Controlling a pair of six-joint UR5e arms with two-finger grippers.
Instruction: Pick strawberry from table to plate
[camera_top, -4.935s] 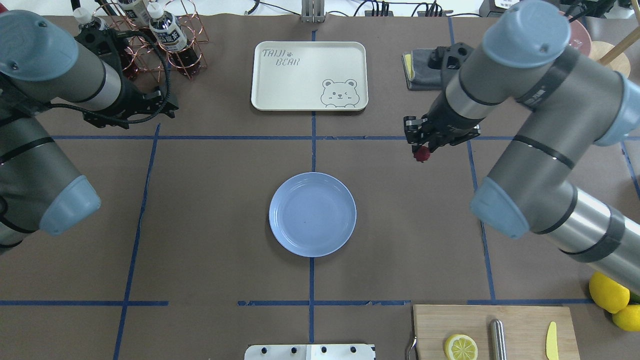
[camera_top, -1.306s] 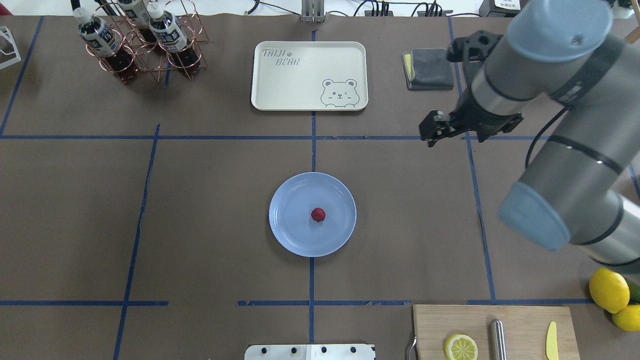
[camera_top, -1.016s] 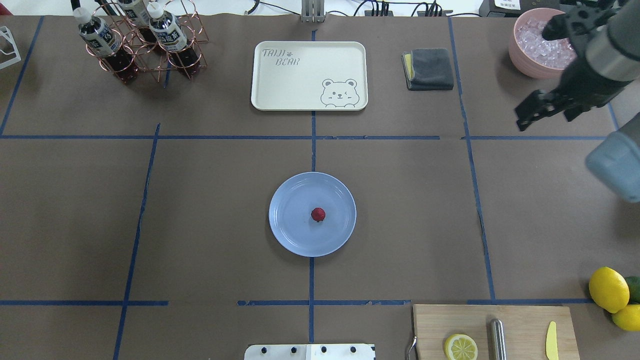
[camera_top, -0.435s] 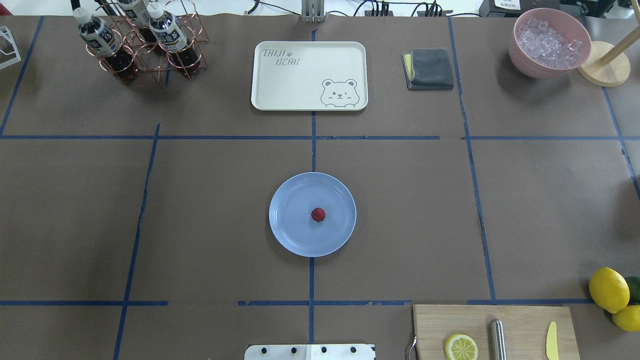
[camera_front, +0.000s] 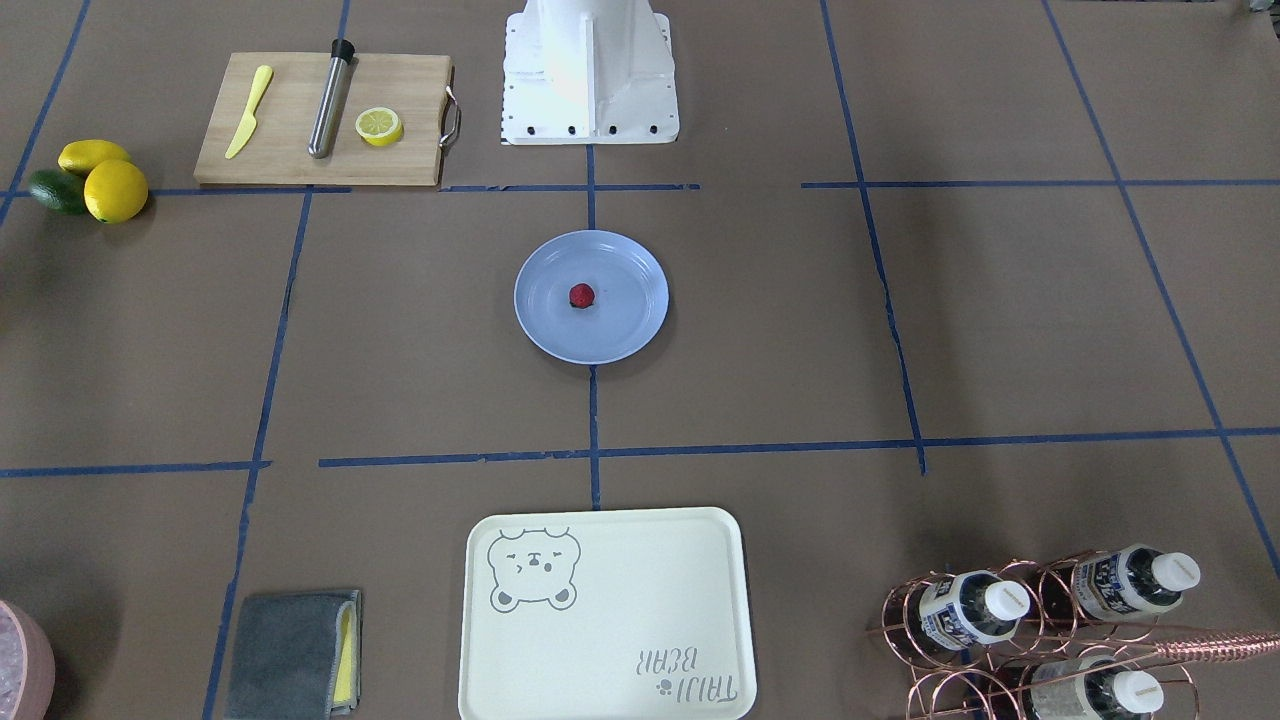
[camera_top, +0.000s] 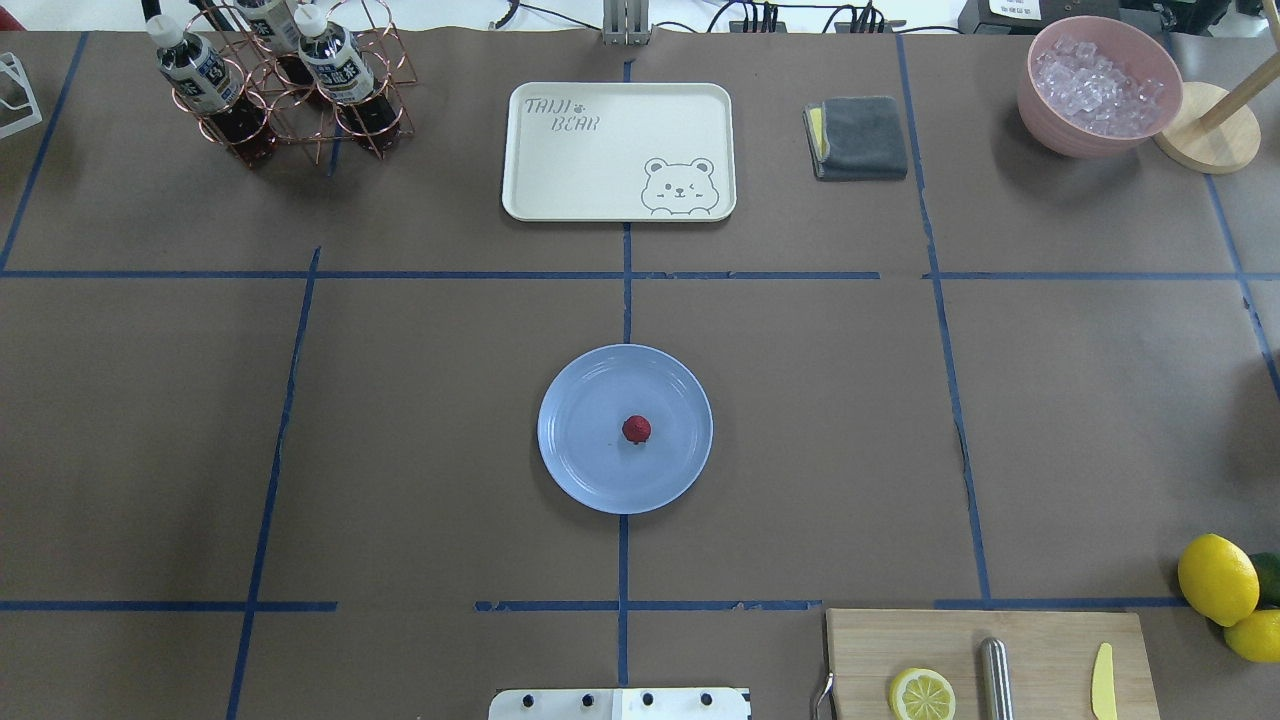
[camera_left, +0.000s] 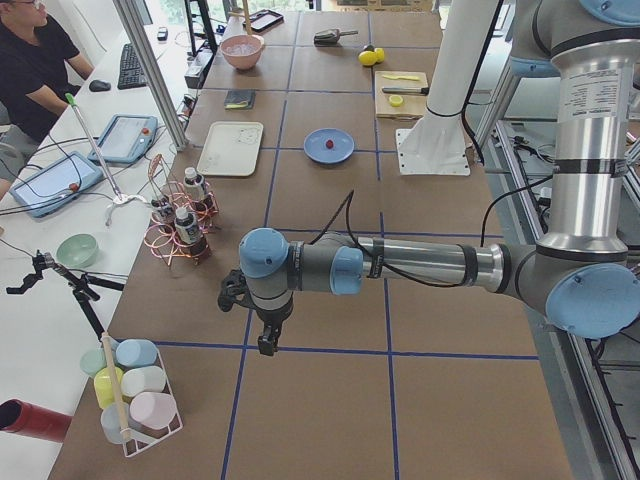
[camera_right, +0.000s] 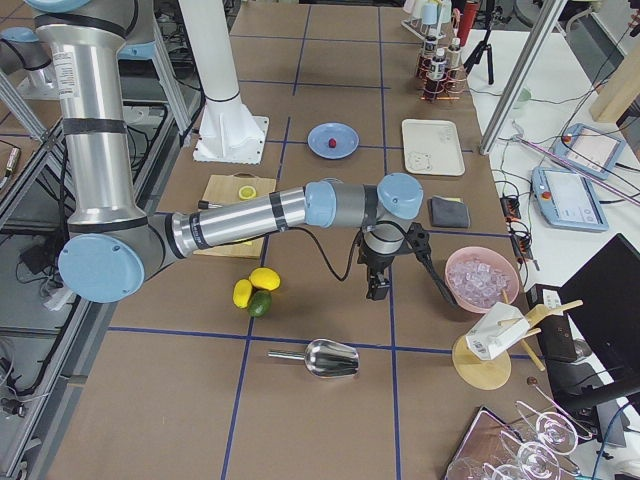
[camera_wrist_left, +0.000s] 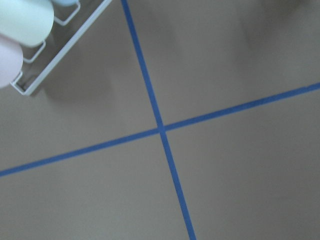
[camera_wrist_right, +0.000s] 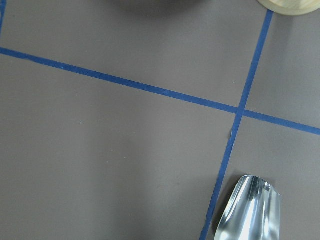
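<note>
**Strawberry (camera_top: 636, 429) lying on the plate (camera_top: 580, 475), both arms hanging out at the table's ends**

The small dark-red, bumpy strawberry is sitting near the middle of the round, shallow, light blue plastic plate, just to the right of centre in the overhead view. Nothing is touching it. The plate is resting on the broad brown paper-covered table (camera_top: 820, 400), over one of the blue tape lines.

The left gripper (camera_left: 266, 346) is hanging fingers-down above a tape line at the left end of the table, well apart from the plate and near a white wire rack of pastel cups (camera_left: 140, 405). Its wrist camera is showing only a tape crossing and a corner of that rack. Whether the jaws are apart or together cannot be told.

The right gripper (camera_right: 377, 290) is pointing down at the opposite end, between a pink bowl of ice (camera_right: 482, 277) and a pair of yellow lemons (camera_right: 255, 284). A shiny metal scoop (camera_right: 322, 357) is lying near it on the paper. Here too it cannot be told how the jaws are standing.

A cream rectangular bear-print tray (camera_top: 560, 160) is sitting beyond the plate, and a wooden cutting board (camera_top: 1050, 650) is lying at the near right.
</note>
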